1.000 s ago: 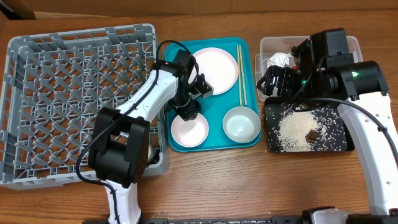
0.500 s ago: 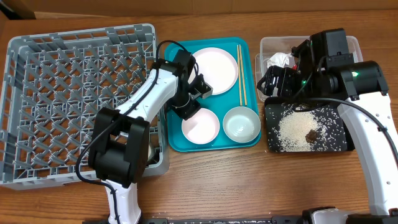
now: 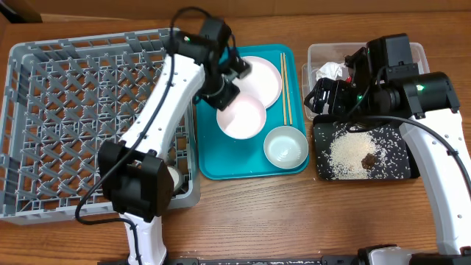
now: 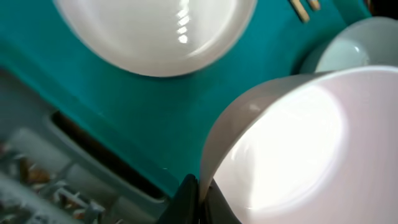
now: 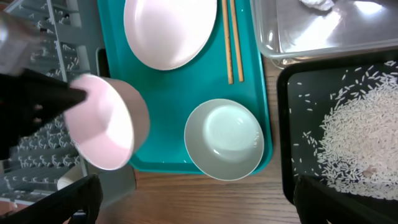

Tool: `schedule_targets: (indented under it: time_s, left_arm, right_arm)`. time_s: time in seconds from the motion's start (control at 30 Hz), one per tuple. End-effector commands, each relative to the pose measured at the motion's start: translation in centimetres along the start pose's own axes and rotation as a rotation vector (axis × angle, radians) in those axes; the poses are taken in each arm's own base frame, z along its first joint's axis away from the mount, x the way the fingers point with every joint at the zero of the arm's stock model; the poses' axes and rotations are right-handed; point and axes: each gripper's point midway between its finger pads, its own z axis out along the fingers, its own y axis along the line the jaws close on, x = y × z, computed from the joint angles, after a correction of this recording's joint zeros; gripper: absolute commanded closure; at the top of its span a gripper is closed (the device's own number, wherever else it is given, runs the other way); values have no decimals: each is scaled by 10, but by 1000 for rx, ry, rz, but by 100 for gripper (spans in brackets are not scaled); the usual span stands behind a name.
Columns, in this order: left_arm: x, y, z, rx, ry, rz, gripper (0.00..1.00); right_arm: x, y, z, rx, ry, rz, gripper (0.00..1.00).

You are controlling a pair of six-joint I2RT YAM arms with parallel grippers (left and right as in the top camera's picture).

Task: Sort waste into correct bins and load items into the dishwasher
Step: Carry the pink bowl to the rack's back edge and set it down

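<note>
Overhead, the left gripper [image 3: 225, 94] pinches the rim of the small pink bowl [image 3: 243, 118], which hangs at its 5 o'clock above the teal tray [image 3: 221, 168]. The right gripper [image 3: 322, 96] gapes empty over the clear tub [image 3: 318, 57].

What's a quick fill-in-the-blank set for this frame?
1. The left gripper is shut on the rim of the ____ bowl.
2. The rice lies in the ____ tray.
3. The ____ gripper stands open.
Missing words: pink; black; right.
</note>
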Motion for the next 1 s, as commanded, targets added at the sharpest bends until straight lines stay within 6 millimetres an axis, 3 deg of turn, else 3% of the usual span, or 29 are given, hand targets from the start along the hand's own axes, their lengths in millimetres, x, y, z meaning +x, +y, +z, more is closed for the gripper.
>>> schedule_targets:
  time_s: [0.0,0.17,0.3,0.47,0.57,0.8,0.97]
  left_arm:
    - [-7,28,-52,-90,-112,-187,96]
    - [1,54,-91,-135,-203,-340,96]
    - [22,90,-121,-261,-246,-524,96]
    - [60,151,-157,-589,-272,-777,96]
    - [72,177,-176,-784,-301,-871,96]
    - [81,209,-214,-1146,-349,-935,96]
    - [79,219,-208,-1219,-323,-933,96]
  right_arm:
    - [-4,2,-5,-1,-21,-14,0]
    - [-4,2,-5,-1,-21,-14,0]
    - [-4,2,-5,-1,-21,-14,0]
    - [-4,2,-5,-1,-21,-14,0]
    - [-4,2,-5,-1,-21,-14,0]
    - [-4,2,-5,-1,-21,-14,0]
    - [-4,2,-5,-1,-21,-14,0]
